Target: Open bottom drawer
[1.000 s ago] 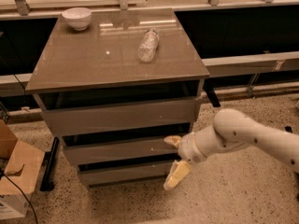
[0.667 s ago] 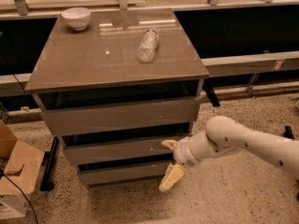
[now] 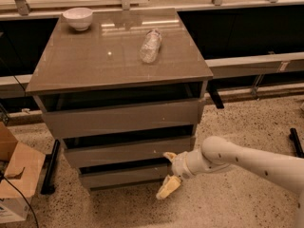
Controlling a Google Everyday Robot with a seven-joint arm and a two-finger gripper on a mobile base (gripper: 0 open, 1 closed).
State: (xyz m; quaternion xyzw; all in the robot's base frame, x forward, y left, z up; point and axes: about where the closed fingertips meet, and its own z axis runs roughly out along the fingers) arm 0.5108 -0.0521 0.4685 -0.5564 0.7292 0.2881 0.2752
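The bottom drawer is the lowest of three glossy taupe-grey fronts on a small cabinet, with a dark gap above it. My gripper is at the end of a white arm coming in from the right, at the drawer's right end. Its two cream fingers are spread apart: the upper one is level with the gap above the drawer front, the lower one hangs in front of the drawer's lower right corner. Nothing is between them.
On the cabinet top a white bowl stands at the back left and a clear plastic bottle lies near the middle. A cardboard box sits on the speckled floor at the left. A dark counter runs behind.
My arm and gripper have moved down and slightly left, at the right end of the bottom drawer. The drawers have not moved.
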